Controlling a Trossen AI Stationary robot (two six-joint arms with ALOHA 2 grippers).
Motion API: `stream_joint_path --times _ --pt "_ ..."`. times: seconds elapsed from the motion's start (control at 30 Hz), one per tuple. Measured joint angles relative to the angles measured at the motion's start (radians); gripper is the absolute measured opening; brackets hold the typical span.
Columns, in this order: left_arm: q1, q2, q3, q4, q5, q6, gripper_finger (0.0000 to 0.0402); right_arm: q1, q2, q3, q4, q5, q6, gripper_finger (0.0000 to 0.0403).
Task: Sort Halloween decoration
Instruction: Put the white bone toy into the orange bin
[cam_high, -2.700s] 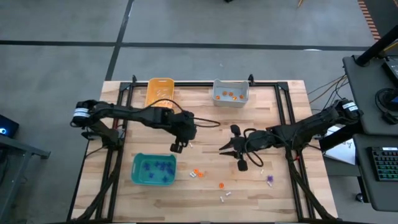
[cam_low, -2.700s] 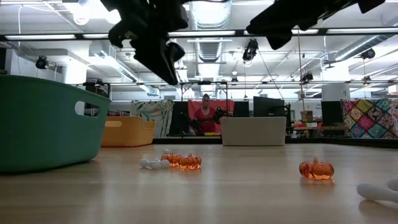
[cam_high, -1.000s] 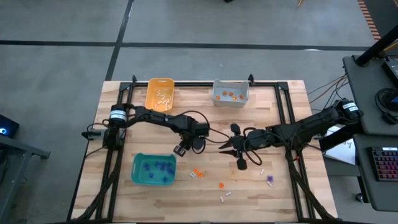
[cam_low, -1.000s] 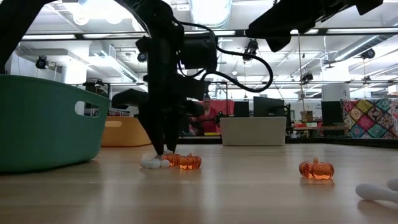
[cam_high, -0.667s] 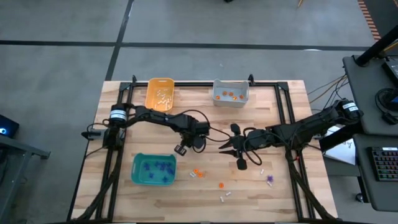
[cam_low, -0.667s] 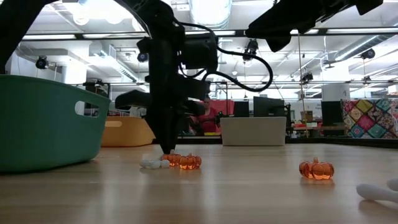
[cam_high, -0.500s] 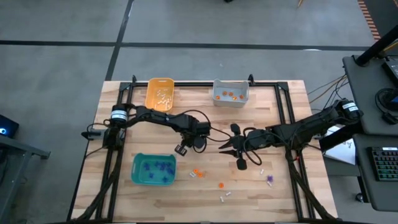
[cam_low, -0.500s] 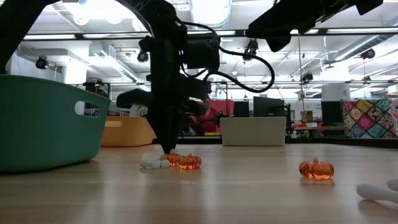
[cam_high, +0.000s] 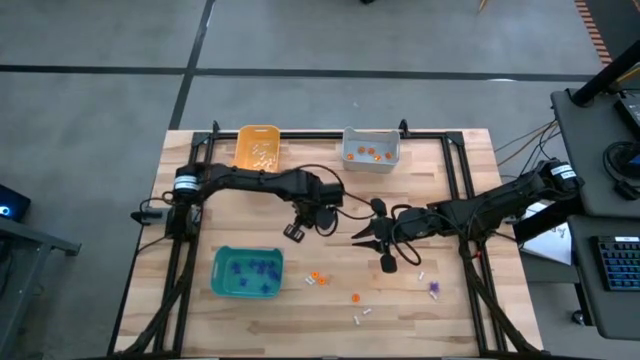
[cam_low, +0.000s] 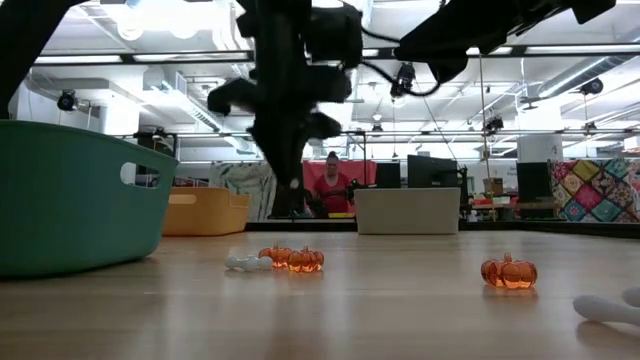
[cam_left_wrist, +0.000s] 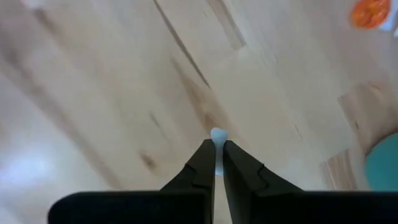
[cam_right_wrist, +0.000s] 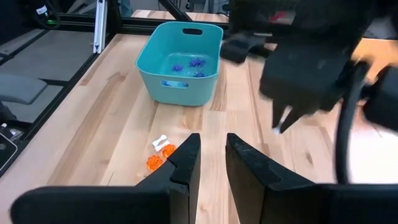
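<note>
Above mid-table, left claw (cam_left_wrist: 216, 155) points down, pinching a white trinket (cam_left_wrist: 217, 135).

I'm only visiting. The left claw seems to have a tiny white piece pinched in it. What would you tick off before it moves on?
1. White trinket sits between the tips of the left claw: ok.
2. Left claw hangs above the table, not touching the wood: ok, by the low view.
3. Grip firm enough for a carry: cannot tell; only the trinket's tip shows.
4. Orange-yellow bin, with pale pieces inside, stands open at the table's far edge: ok.
5. Right claw waits mid-table, apart from the left claw and off the way to that bin: ok.
</note>
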Motion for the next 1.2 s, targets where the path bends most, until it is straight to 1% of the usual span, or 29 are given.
stream_joint_path --times 0.23,0.37,0.47,0.6,0.7,0.83,1.07,1.2 --pt "0.051 -0.098 0.03 -0.056 0.0 0.0 0.0 0.0 0.0 0.0 -0.011 0.0 0.007 0.0067" --pt "0.113 -0.156 0.03 -0.073 0.0 -0.002 0.0 0.0 0.0 -0.001 -0.013 -0.005 0.008 0.0067" --pt "0.179 -0.187 0.03 -0.086 -0.001 -0.003 0.0 0.0 0.0 -0.002 -0.013 -0.004 0.008 0.0067" --pt "0.295 -0.218 0.03 -0.106 -0.017 -0.003 0.0 0.0 0.0 -0.003 -0.012 -0.004 0.008 0.0067" --pt "0.4 -0.218 0.03 -0.126 -0.023 -0.005 0.0 0.0 0.0 -0.003 -0.012 -0.004 0.008 0.0067" --pt "0.553 -0.219 0.024 -0.131 -0.026 -0.052 0.0 0.0 0.0 -0.003 -0.012 -0.004 0.008 0.0067" --pt "0.796 -0.217 -0.01 -0.142 -0.026 -0.265 0.0 0.0 0.0 -0.003 -0.012 -0.004 0.008 0.0067" --pt "0.888 -0.217 -0.054 -0.147 -0.026 -0.393 0.0 0.0 0.0 -0.003 -0.012 -0.003 0.008 0.0067"
